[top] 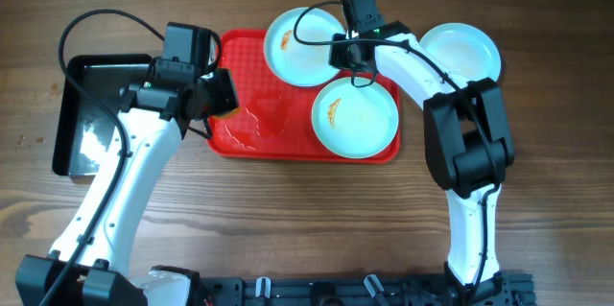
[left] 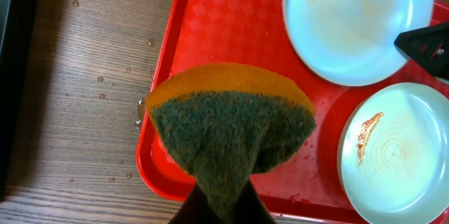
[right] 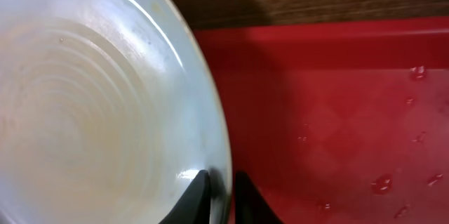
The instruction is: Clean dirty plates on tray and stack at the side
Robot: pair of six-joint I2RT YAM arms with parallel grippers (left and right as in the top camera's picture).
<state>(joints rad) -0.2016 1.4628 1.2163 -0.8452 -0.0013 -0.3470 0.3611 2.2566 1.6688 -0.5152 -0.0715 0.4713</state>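
Observation:
The red tray holds two plates. The far plate has a small orange smear; it also shows in the left wrist view and fills the left of the right wrist view. My right gripper is shut on its right rim. The near plate carries an orange smear, also seen in the left wrist view. A third plate lies on the table right of the tray. My left gripper is shut on a green and orange sponge above the tray's left part.
A black glossy tray lies on the table at the left, with water on it. Water drops dot the wood next to the red tray's left edge. The red tray's surface is wet.

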